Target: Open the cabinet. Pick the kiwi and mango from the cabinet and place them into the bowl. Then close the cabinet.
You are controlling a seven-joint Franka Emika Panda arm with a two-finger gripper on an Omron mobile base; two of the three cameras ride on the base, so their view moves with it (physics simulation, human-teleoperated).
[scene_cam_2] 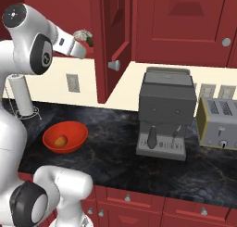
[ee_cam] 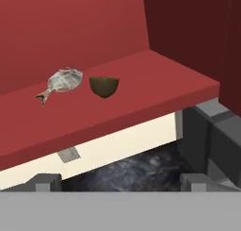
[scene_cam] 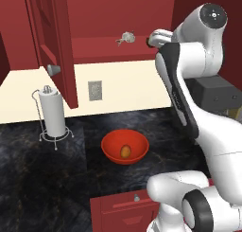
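Observation:
The cabinet stands open, its left door swung out. On its red shelf lies the kiwi, small and dark green, right of a silver fish. My gripper is open and empty, held in front of the shelf's edge, short of the kiwi. In the left base view the hand reaches in from the right, next to the fish. Down on the counter, the orange-red bowl holds the mango; the bowl and mango also show in the right base view.
A paper-towel stand is left of the bowl. The right cabinet door hangs open with its knob facing me. A grey coffee machine and a toaster stand to the right. A red drawer sits below the counter.

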